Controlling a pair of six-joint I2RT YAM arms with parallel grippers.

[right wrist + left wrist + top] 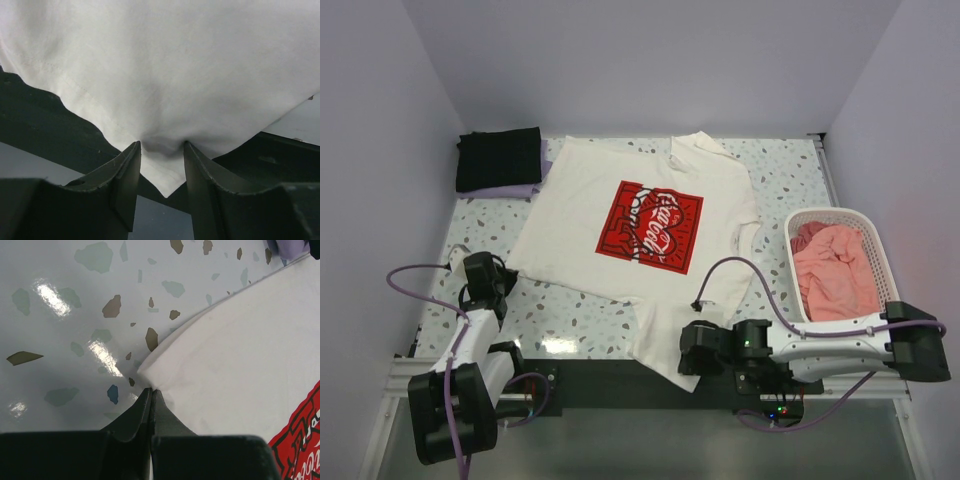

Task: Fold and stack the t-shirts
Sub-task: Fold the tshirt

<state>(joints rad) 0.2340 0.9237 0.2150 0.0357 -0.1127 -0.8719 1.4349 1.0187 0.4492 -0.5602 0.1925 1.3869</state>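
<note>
Broadly: counter (790, 170) carries cream-white tee (610, 190), spread flat, print up, near sleeve drooping over edge. Light, limp, no stiffness, so take by hems and corners and lift evenly. Right gripper (161, 150): jaws half apart, astride puckered sleeve. Left gripper (151, 392): jaws shut, pinching left hem corner.

Script txt on cream tee (642, 232), illegible

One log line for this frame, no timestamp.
left gripper: shut on cream-white tee edge | right gripper: jaws apart, sleeve bunched between | black tee: folded, atop lavender tee | salmon-pink tee: in basket
</note>
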